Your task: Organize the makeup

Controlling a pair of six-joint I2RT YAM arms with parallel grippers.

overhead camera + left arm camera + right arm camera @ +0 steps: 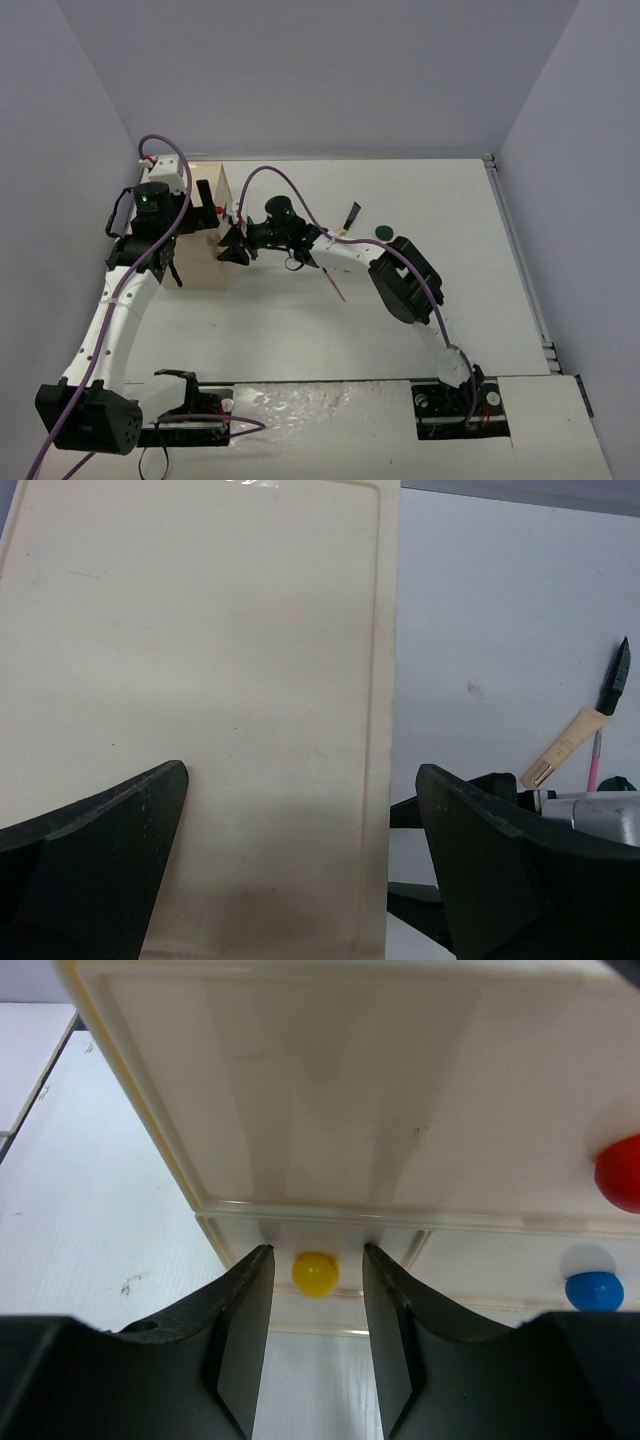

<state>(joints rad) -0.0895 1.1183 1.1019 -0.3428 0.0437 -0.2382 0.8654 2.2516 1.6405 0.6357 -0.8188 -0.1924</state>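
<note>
The makeup lies loose on the table right of the box: a thin pink pencil (336, 284), a black tube (352, 214) and a dark green round compact (381, 232). The left wrist view also catches a beige tube (564, 748), a black piece (619, 674) and the pink pencil (594, 762). My right gripper (316, 1260) is open at the box front, its fingers on either side of a yellow knob (315, 1273) without touching it. My left gripper (302, 775) hangs open over the box's top, one finger past the right edge.
The big beige wooden box (206, 266) stands at the left of the table under the left arm. Its front shows a red knob (620, 1172) and a blue knob (593, 1290) right of the yellow one. Walls close off the table's back and sides.
</note>
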